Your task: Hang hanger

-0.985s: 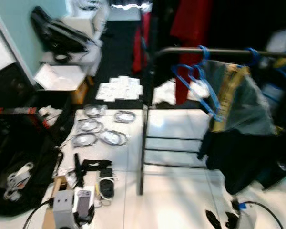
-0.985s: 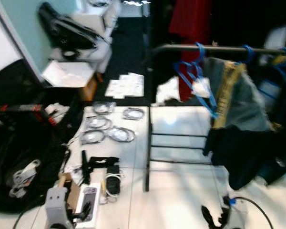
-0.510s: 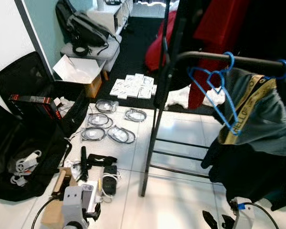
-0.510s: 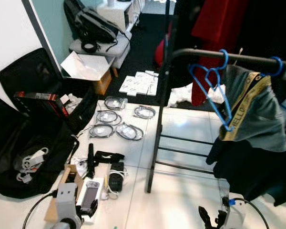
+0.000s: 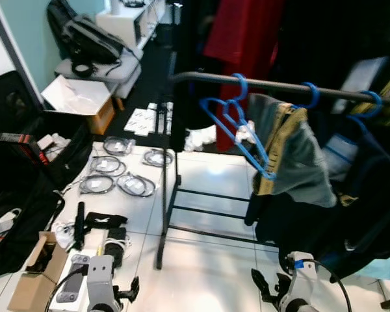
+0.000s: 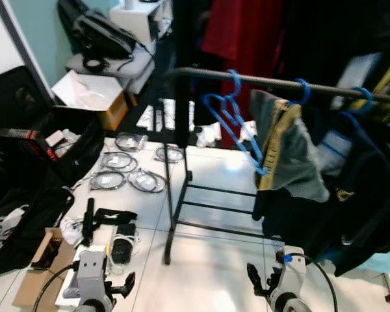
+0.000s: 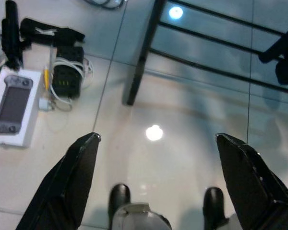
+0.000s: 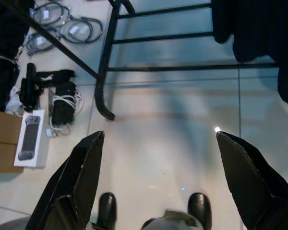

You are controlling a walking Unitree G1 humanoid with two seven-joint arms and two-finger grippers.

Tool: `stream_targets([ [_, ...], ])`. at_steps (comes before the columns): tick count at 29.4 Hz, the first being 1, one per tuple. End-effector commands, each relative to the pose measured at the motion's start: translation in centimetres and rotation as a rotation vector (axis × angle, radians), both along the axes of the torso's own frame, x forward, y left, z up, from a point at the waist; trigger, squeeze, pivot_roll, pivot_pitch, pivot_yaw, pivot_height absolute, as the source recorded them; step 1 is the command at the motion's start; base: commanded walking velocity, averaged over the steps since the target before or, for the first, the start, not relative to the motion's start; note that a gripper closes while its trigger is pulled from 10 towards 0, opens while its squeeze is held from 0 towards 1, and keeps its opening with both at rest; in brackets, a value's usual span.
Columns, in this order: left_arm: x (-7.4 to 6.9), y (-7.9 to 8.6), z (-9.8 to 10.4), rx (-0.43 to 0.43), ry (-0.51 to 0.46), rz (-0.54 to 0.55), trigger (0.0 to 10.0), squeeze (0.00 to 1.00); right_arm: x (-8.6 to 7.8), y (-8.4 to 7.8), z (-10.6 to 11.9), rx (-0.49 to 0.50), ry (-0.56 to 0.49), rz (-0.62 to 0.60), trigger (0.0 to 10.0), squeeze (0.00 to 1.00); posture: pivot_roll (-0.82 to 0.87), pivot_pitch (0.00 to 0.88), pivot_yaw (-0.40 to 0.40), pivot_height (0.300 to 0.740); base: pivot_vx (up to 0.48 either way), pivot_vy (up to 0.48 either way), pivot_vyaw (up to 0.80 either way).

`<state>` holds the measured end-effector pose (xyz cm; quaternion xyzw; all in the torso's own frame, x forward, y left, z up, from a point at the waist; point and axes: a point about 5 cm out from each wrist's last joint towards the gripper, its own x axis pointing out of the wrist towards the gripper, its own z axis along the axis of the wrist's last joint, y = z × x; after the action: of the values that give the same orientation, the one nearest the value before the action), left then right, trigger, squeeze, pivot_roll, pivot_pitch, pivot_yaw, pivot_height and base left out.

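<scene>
An empty blue hanger hangs by its hook at the left end of the black rail of a clothes rack. Beside it, on another blue hanger, hangs a grey garment with a yellow band, with dark clothes further right. My left gripper and right gripper hang low over the white tiles, well below the rail. In the wrist views the left gripper and the right gripper are open, with nothing between the fingers.
The rack's black post and lower bars stand just ahead. Cable coils, a charger, a boxed handheld console and a cardboard box litter the floor at left, beside a black bag. A red garment hangs behind.
The whole picture has shifted, so the camera moved: the rack and hangers now sit further left in view. Both grippers still hang low and open.
</scene>
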<state>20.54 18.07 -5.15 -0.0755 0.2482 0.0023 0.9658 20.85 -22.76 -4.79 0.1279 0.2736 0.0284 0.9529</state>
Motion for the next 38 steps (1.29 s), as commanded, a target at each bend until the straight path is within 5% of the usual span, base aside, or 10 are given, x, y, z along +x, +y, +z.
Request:
stream_targets([
  [1,-0.6,-0.1,-0.4,0.002,0.025,-0.007,10.0,0.00,-0.7,-0.1,-0.4,-0.008,0.022,-0.002,10.0,0.00,-0.01,0.131,-0.006,0.740,0.000,-0.480,0.00],
  [22,-0.3,-0.4,-0.3,-0.012,0.008,-0.007,10.0,0.00,-0.5,0.5,0.0,-0.022,-0.052,0.053,10.0,0.00,-0.03,0.159,0.004,0.740,0.000,-0.271,0.00],
  [26,-0.2,-0.3,-0.3,-0.022,0.002,-0.002,10.0,0.00,1.6,-0.8,2.3,-0.029,-0.158,0.090,10.0,0.00,-0.04,0.167,0.010,0.740,0.000,0.000,0.00],
  [28,-0.1,-0.3,-0.2,-0.021,0.000,-0.003,10.0,0.00,2.0,-4.0,4.3,-0.050,-0.204,0.147,10.0,0.00,-0.05,0.179,0.012,0.740,0.000,0.000,0.00],
  [29,-0.1,-0.3,-0.2,-0.021,0.000,-0.003,10.0,0.00,2.0,-4.0,4.3,-0.050,-0.204,0.147,10.0,0.00,-0.05,0.179,0.012,0.740,0.000,0.000,0.00],
  [30,0.0,-0.3,-0.2,-0.014,0.004,-0.016,10.0,0.00,2.5,-5.4,9.4,-0.040,-0.350,0.249,10.0,0.00,-0.07,0.188,0.014,0.740,0.000,-0.270,0.00],
  [31,0.1,-0.3,-0.2,-0.008,0.006,-0.022,10.0,0.00,2.3,-4.7,11.3,-0.019,-0.396,0.303,10.0,0.00,-0.07,0.188,0.014,0.740,0.000,-0.480,0.00],
  [38,0.1,-0.3,-0.2,-0.005,0.007,-0.027,10.0,0.00,1.8,-3.7,13.4,0.020,-0.436,0.391,10.0,0.00,-0.08,0.188,0.014,0.740,0.000,-0.480,0.00],
])
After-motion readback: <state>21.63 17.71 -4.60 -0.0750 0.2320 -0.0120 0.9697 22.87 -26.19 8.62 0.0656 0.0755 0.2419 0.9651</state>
